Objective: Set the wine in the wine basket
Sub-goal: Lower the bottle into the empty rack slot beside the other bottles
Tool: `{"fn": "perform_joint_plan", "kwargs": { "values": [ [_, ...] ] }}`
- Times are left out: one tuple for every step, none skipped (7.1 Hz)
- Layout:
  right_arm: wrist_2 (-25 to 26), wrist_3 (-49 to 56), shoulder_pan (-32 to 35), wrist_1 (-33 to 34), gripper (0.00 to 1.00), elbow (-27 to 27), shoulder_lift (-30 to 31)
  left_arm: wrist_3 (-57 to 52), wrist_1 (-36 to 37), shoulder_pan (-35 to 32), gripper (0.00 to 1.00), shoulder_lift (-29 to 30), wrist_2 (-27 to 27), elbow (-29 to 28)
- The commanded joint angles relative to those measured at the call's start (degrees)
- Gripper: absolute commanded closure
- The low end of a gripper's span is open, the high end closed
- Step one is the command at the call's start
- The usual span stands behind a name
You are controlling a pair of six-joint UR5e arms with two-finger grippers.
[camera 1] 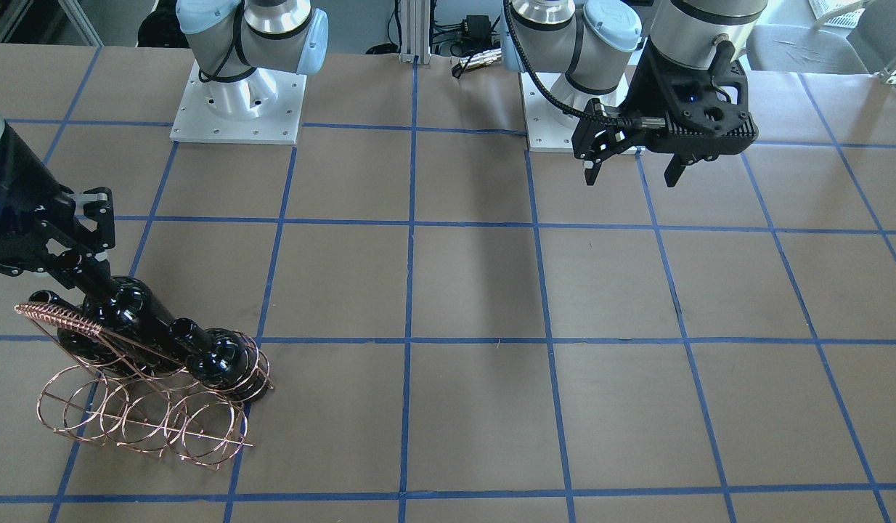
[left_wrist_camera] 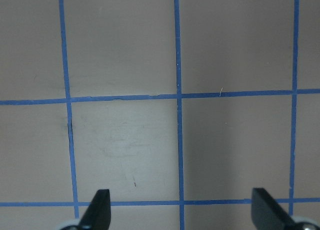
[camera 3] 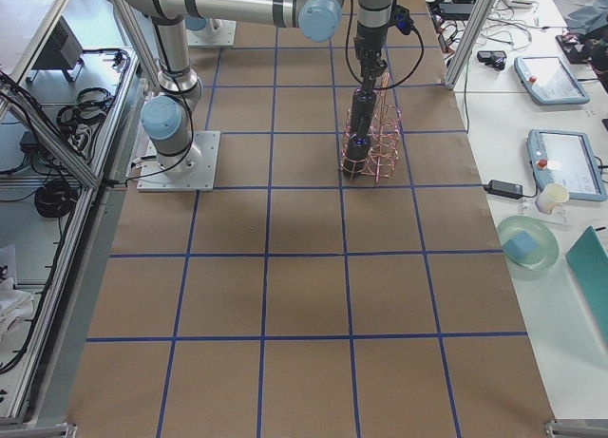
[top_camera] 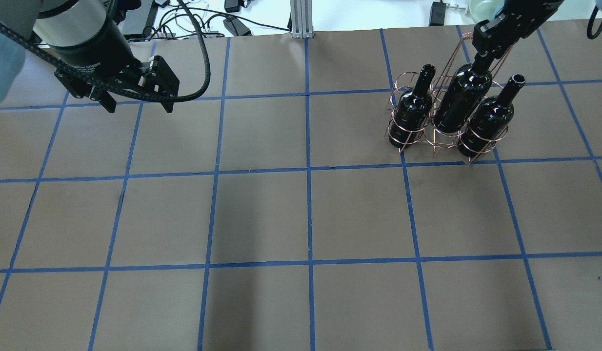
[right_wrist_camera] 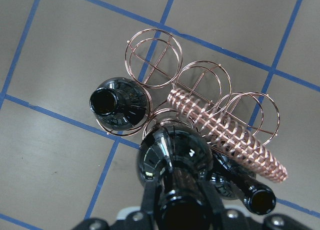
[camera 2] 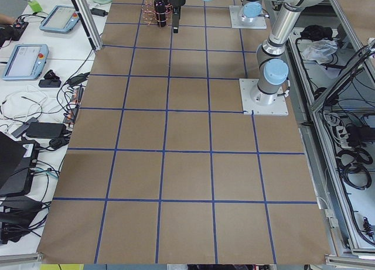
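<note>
My right gripper [top_camera: 480, 52] clamps the wine [top_camera: 459, 100] by its neck, upright in the basket's [right_wrist_camera: 227, 135] middle ring, seemingly not yet seated. Next: lower straight, then release. Left gripper [top_camera: 138, 106] hangs open.

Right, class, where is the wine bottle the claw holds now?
In the overhead view, far right of the table: the wine stands in the wine basket's middle ring, between two other bottles, neck in the right claw.

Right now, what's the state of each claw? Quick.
Left claw: open, holding nothing.
Right claw: closed on the neck of the middle wine bottle.
</note>
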State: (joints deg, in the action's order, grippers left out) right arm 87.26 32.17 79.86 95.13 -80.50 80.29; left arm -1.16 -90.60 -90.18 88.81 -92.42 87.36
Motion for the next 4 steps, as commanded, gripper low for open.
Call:
{"fn": "perform_joint_plan", "kwargs": {
  "values": [
    [-0.16, 0.35, -0.05, 0.66, 0.47, -1.84, -0.13, -0.07, -0.01, 0.01, 0.00, -0.04, 0.05, 0.00],
    [-0.16, 0.61, -0.05, 1.28, 0.25, -2.37, -0.48, -0.07, -0.01, 0.01, 0.00, -0.04, 0.05, 0.00],
    [-0.16, 0.26, -0.05, 2.41, 0.01, -2.73, -0.57, -0.07, -0.01, 0.01, 0.00, -0.04, 0.14, 0.00],
    [-0.08, 0.26, -0.05, 2.86, 0.00, -2.73, -0.31, -0.07, -0.01, 0.09, 0.00, 0.05, 0.05, 0.00]
  ]
}}
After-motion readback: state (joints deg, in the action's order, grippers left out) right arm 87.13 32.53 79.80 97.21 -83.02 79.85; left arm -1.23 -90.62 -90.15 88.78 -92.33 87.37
